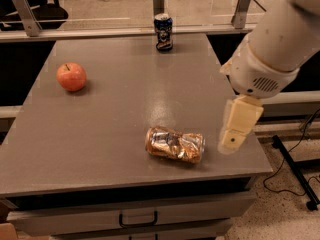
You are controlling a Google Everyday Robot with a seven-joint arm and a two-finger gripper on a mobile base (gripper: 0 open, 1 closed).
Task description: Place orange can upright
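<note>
The orange can [175, 144] lies on its side near the front right of the grey table [115, 119], its shiny copper side dented and its ends pointing left and right. My gripper [230, 141] hangs from the white arm [270, 49] over the table's right edge, just right of the can and a little above the tabletop. It is apart from the can.
A dark blue can [163, 32] stands upright at the table's far edge. A red-orange apple [71, 76] sits at the left. Metal posts and a rail run behind the table. A drawer with a handle [137, 219] is below the front edge. Cables lie on the floor at right.
</note>
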